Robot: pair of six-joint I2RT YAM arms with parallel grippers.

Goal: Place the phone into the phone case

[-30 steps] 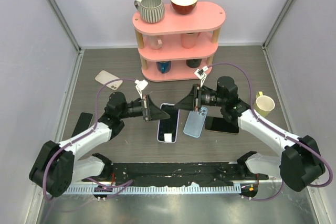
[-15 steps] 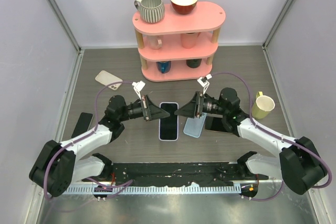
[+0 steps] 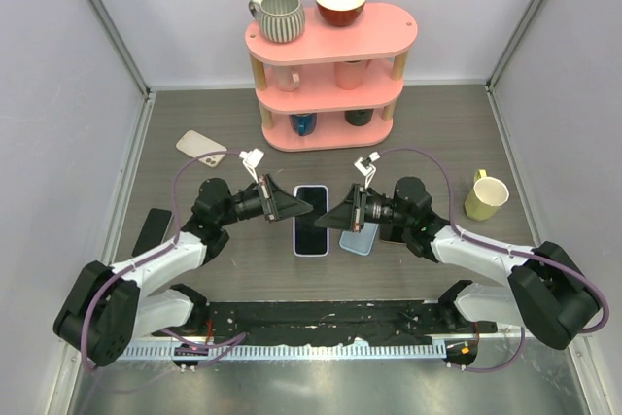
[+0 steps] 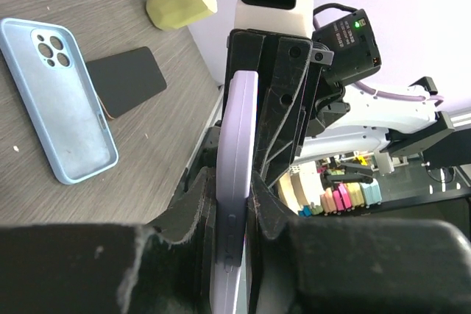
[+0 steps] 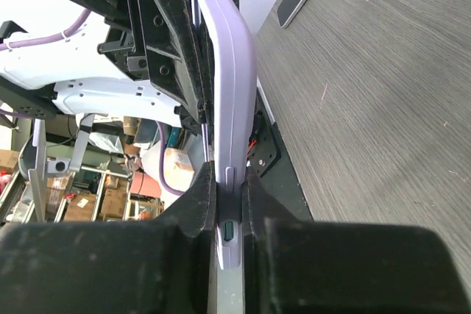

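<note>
— Right arm has closed on the phone (image 3: pixel 311 221), mid-tabletop (image 3: pixel 437 133).
— Tricky thing?
— Stiff, slick, glass-faced, I'd guess; take it by the long edges.
— And the jaws?
— Left jaws narrow, clamped on its lilac edge; right jaws nearly shut, pinching the opposite edge. Both hold it.
</note>
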